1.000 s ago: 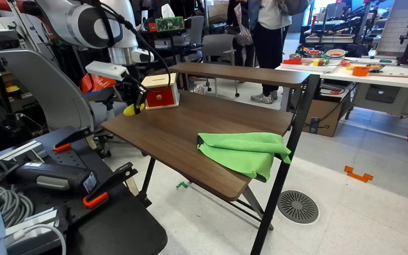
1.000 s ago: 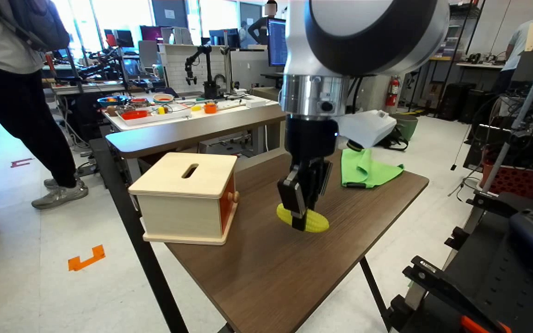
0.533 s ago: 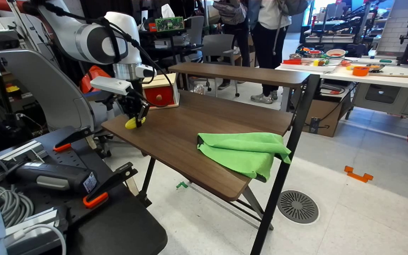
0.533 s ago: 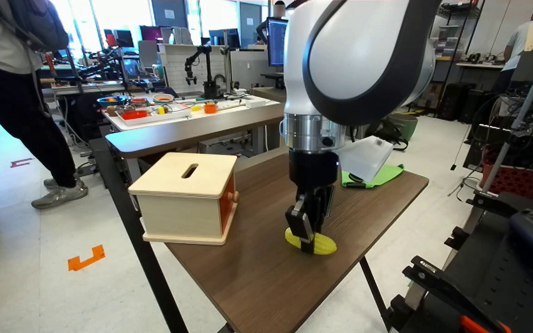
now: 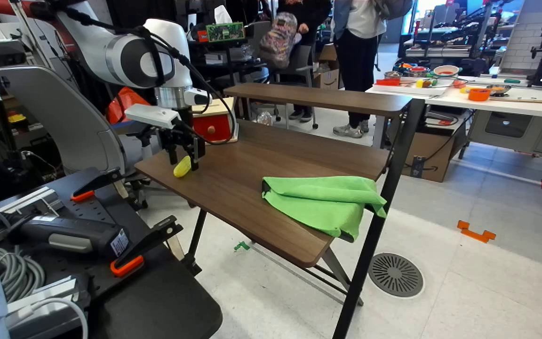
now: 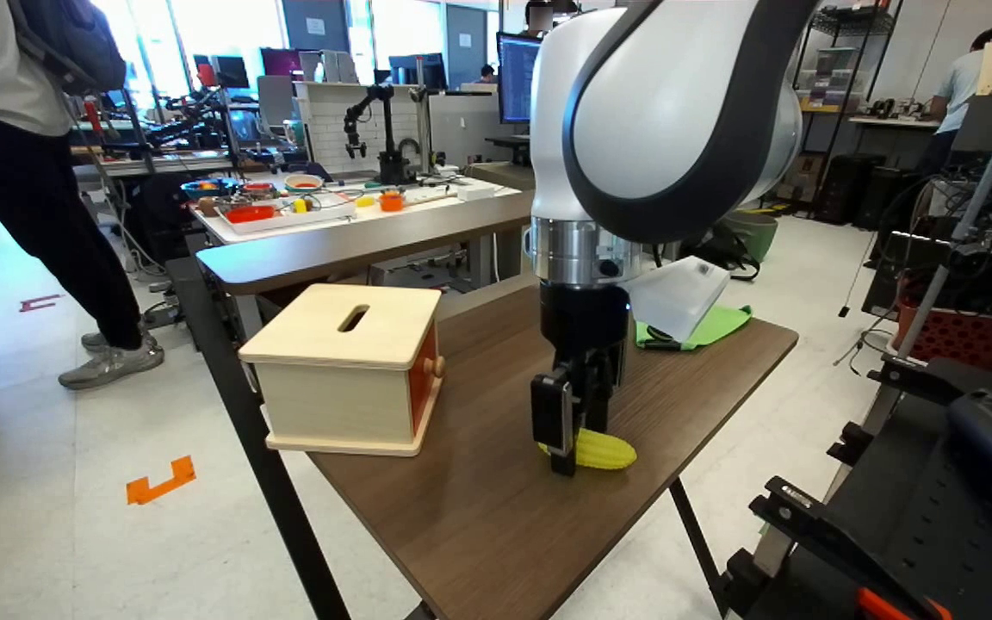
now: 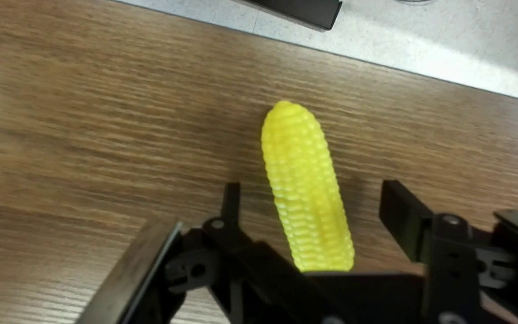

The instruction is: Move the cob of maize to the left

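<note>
The yellow toy cob of maize [image 7: 305, 180] lies on its side on the brown wooden counter [image 6: 496, 534], near one edge, and in the wrist view its long body is between the two spread fingers [image 7: 231, 204] of the tool [image 7: 311, 189]. A strip of wood is visible on each side of the cob, so the tool does not grip it, and its weight seems to rest on the counter. The tool points downward and stands across the narrow width, which seems reasonable, because closing on the long sides is the surest way to hold such a slim, rounded form. In an exterior view the wooden box with the red drawer [image 6: 332, 400] stands apart from the cob, and this leaves space for the fingers; the green cloth [image 5: 318, 202] lies at the other end, hanging partly over the edge, and probably it has no role. I judge that the step in hand is to leave the cob here and that the task is nearly complete, although whose left is meant I cannot tell. The tool should then rise straight, because a finger brushing the rounded side could roll the cob along the counter.
</note>
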You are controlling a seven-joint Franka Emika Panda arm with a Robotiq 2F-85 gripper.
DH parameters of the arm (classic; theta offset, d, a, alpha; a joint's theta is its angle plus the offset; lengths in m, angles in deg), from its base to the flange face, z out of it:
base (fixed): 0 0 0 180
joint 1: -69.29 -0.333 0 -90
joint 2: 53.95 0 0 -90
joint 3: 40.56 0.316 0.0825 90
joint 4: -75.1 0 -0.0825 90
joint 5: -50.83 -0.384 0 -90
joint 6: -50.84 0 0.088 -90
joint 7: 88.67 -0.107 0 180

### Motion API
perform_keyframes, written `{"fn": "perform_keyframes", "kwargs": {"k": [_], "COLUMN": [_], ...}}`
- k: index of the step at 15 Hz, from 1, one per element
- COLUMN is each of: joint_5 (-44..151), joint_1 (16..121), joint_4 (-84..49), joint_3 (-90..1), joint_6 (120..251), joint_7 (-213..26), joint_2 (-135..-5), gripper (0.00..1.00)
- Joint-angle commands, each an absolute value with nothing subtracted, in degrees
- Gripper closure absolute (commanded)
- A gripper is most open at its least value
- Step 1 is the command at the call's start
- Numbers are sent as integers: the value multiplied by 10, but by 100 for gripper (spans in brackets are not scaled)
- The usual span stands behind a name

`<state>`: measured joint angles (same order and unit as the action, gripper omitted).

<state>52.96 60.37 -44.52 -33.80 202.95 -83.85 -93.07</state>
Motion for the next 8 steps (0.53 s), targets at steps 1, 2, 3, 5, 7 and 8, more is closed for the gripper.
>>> {"fn": "perform_keyframes", "kwargs": {"k": [1,2,3,5,7,8], "joint_5": [531,523,517,519,525,525], "joint_1": [608,616,623,631,622,625], "joint_4": [-472,-486,-496,-521,-486,-499], "joint_3": [-339,-333,-328,-327,-334,-334], "joint_6": [2042,2045,2046,2030,2029,2029], "joint_7": [-851,-850,-848,-834,-844,-844], "joint_2": [-881,-857,-837,-791,-827,-808], "gripper": [0,0,0,0,0,0]}}
